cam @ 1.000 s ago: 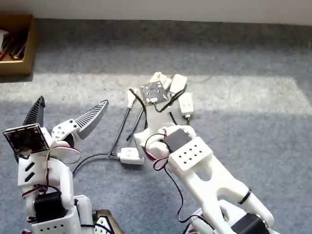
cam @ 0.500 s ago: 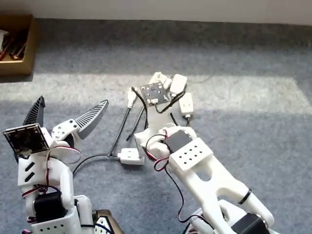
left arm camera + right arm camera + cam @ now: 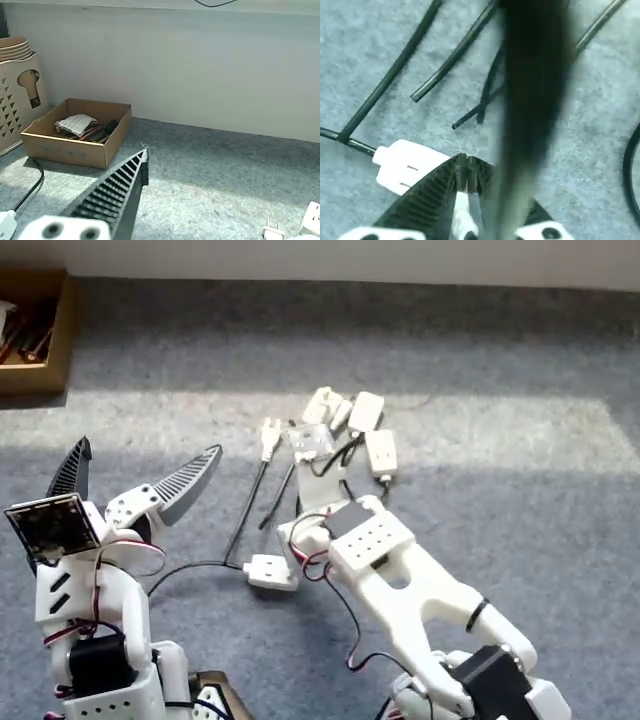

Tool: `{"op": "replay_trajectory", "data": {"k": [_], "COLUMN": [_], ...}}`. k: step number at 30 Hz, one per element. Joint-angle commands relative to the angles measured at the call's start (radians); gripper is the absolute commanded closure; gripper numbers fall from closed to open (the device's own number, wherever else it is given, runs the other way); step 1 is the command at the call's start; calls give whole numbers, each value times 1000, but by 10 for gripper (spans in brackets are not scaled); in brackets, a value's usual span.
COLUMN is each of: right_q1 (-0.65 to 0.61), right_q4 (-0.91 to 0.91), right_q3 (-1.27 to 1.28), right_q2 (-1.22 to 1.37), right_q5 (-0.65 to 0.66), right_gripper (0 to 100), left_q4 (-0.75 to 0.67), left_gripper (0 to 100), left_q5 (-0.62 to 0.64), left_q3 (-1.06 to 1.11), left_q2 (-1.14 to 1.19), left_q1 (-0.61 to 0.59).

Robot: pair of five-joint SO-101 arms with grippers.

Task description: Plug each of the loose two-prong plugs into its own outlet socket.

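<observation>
My right gripper [image 3: 462, 167] is shut, its black fingers [image 3: 425, 192] closed on a white plug [image 3: 461, 207] held behind the tips. A blurred black cord [image 3: 530, 100] hangs close to the lens. The tips sit just beside a white socket [image 3: 405, 167], the same socket [image 3: 270, 572] lying by the right arm [image 3: 370, 540]. Another two-prong plug [image 3: 268, 432] lies farther back beside a cluster of white sockets [image 3: 366, 412]. At the front left, my left gripper [image 3: 148, 452] is raised and open, holding nothing; one finger [image 3: 115, 195] points at the wall.
Loose black cords [image 3: 245, 505] with cut ends [image 3: 412, 96] cross the grey carpet. A cardboard box [image 3: 35, 330] of odds and ends [image 3: 80, 125] stands at the back left, next to a beige basket [image 3: 20, 95]. A white wall closes the far side.
The right arm has come down lower over the cords. The near socket has slid slightly toward the front. The left arm has not moved.
</observation>
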Motion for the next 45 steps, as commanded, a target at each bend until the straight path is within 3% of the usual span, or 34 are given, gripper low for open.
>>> {"op": "replay_trajectory", "data": {"k": [1,13,21,28,36,40,45], "right_q1": [-53,-101,21,159,173,219,176], "right_q4": [-1,1,51,196,321,390,131], "right_q3": [-5,-5,-94,-320,-499,-469,-154], "right_q2": [-25,-33,-30,-33,-35,-16,-5], "right_q5": [11,51,144,187,213,130,-26], "right_gripper": [992,992,988,797,796,796,813], "left_q4": [-17,-17,-17,-15,-15,-15,-15], "left_gripper": [447,447,447,447,447,447,447], "left_q5": [-8,-8,-8,-9,-9,-9,-6], "left_q3": [-33,-33,-27,-27,-27,-27,-24], "left_q2": [-10,-10,-10,-10,-10,-10,-10], "left_q1": [-1,-1,-2,-4,-4,-4,1]}}
